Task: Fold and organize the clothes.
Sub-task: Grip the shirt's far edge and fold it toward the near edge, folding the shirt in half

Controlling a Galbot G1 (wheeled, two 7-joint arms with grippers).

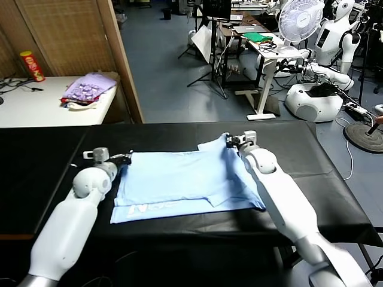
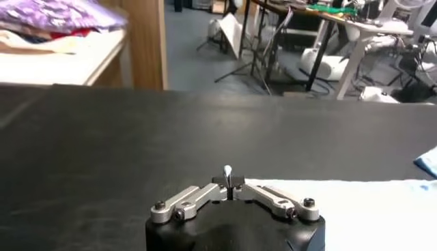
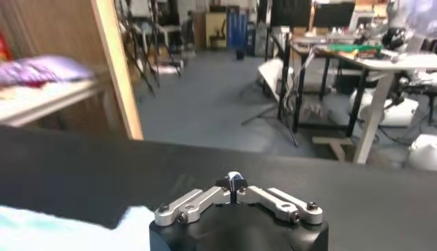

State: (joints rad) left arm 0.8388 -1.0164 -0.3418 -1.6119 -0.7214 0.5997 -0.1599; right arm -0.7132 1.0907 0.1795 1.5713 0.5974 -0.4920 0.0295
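Both grippers' jaws pinch T-shirt [image 1: 179, 179] corners; only head view shows lettering [image 1: 139, 209].

A robotics lab, it seems: white humanoid robots [image 1: 333, 36] stand by a white pedestal fan [image 1: 297, 19], black tripod stands [image 1: 209, 72] and cluttered white desks [image 1: 272, 54].

**Both arms reaching forward, jaws pinched shut**

The left arm stretches forward, its wrist angled inward, and the left gripper [image 1: 127, 158] sits toward the far left part of the table. Its fingers [image 2: 228, 172] are pressed together. The right arm reaches further, elbow bent low, and the right gripper [image 1: 229, 142] is near the table's far edge, right of centre. Its fingers [image 3: 234, 181] meet tip to tip, seemingly with something thin between them.
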